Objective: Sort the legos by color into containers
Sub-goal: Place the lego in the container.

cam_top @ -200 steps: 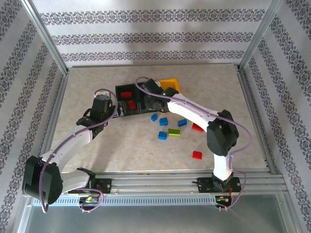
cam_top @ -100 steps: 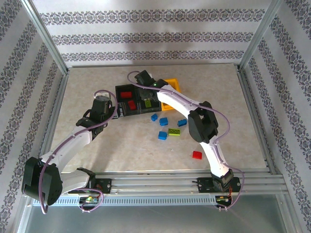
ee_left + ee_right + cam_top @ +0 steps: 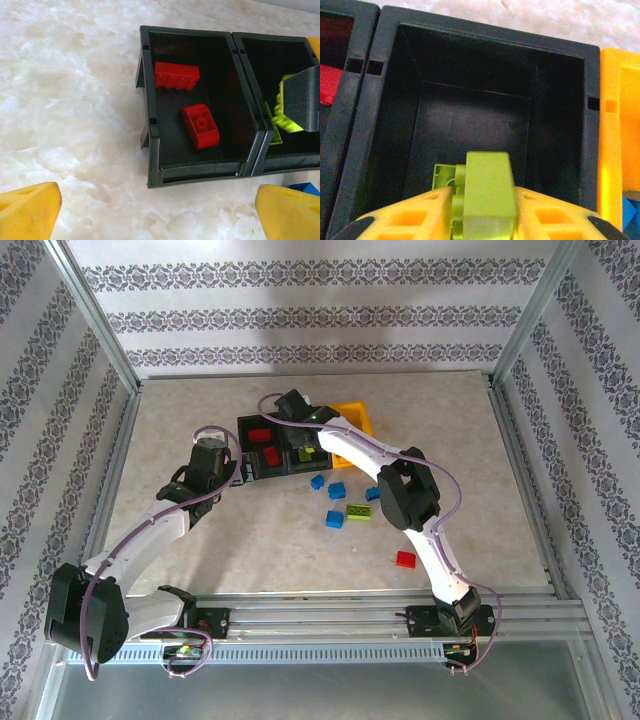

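**Fingers hold lime brick over middle bin**

The right fingers (image 3: 410, 215) pinch a lime brick (image 3: 487, 192) above the middle black bin (image 3: 485, 37), likely green's compartment, since red bricks (image 3: 176, 76) fill its 9 o'clock neighbour (image 3: 150, 125). The left fingers (image 3: 30, 210) hang spread wide. Loose legos (image 3: 334, 519) wait on the bench (image 3: 250, 540) at the bins' 5 o'clock.

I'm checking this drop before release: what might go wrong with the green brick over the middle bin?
1. The lime brick sits between the right fingers over the near part of the middle black bin, right by another lime piece. Once released, it may land on that piece and rest askew.
2. The orange bin adjoins on the right, so a sideways flick could send the brick there.
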Robot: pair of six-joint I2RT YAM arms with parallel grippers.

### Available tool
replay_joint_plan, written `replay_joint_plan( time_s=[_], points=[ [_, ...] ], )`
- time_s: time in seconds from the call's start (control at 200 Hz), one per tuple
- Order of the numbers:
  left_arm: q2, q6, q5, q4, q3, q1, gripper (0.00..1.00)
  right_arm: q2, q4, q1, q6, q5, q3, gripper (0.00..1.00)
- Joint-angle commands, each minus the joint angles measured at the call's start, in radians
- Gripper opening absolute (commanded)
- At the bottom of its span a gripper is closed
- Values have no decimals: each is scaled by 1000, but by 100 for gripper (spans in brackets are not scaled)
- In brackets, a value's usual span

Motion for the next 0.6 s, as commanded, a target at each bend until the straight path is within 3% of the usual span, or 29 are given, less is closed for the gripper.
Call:
replay_joint_plan(
  time_s=[0.0,0.595],
  points=[
    [-22,-21,4,-30,-4,12,100,15,-5,-14,-12,33,29,39],
    [-21,-27,0,-28,2,12,100,-145,4,10,0,23,-25,43]
  ],
)
